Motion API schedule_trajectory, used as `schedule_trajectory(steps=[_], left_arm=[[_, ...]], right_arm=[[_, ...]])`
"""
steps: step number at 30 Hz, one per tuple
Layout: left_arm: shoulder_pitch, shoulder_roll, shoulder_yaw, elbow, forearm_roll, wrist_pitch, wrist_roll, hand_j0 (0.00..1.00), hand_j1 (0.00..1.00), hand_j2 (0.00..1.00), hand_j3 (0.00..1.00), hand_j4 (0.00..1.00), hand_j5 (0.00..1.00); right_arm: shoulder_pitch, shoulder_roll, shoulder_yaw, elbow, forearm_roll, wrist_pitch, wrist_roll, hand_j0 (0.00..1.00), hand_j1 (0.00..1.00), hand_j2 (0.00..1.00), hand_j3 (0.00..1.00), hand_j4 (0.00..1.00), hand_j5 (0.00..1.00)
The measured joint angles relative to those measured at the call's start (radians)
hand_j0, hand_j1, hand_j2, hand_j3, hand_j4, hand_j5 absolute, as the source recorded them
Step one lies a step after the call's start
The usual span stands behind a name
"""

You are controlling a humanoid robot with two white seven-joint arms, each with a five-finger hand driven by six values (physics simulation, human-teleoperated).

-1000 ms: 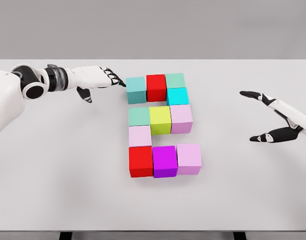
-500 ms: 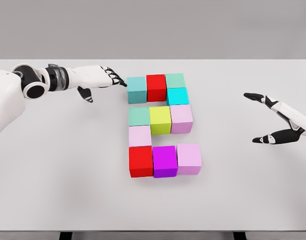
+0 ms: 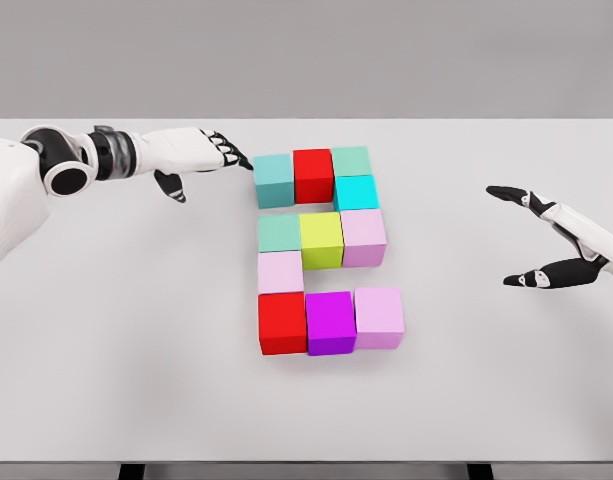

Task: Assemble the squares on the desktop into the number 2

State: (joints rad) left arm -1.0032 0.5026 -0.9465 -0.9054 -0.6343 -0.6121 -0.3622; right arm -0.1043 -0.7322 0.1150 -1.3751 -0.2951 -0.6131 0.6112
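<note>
Head view is showing the left hand (image 3: 208,155), fingers extended and holding nothing, edging its fingertips against the teal block (image 3: 273,180) at upper centre, while the open right hand (image 3: 561,240) is idling, so the 2 is nearly finished.

white table (image 3: 106,330), red (image 3: 313,172), teal (image 3: 273,179), yellow-green (image 3: 321,238), magenta squares (image 3: 330,321)

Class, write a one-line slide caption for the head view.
Coloured cubes form a 2; left hand beside the teal cube.

We see a white desk (image 3: 136,360) carrying eleven colored blocks (image 3: 321,238) pressed together at its middle: teal, red, green on top, cyan below, green, yellow, pink across, pale pink, then red, purple, pink.
</note>
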Motion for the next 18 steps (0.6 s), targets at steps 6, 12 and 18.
schedule_trajectory(steps=[6,12,18], left_arm=[[0.005,0.201,0.014,-0.008,0.157,0.0,0.003,1.0,1.0,1.0,1.0,1.0,1.0],[0.006,0.274,0.019,-0.009,0.196,0.0,0.004,1.0,1.0,1.0,1.0,1.0,1.0],[0.006,0.302,0.019,-0.009,0.2,0.0,0.004,1.0,1.0,1.0,1.0,1.0,1.0]], right_arm=[[0.002,-0.001,-0.001,0.001,0.0,0.0,0.0,1.0,1.0,1.0,1.0,1.0,1.0],[0.002,-0.001,-0.001,0.001,0.0,0.0,0.0,1.0,1.0,1.0,1.0,1.0,1.0],[0.002,-0.001,-0.001,0.001,0.0,0.0,0.0,1.0,1.0,1.0,1.0,1.0,1.0]])
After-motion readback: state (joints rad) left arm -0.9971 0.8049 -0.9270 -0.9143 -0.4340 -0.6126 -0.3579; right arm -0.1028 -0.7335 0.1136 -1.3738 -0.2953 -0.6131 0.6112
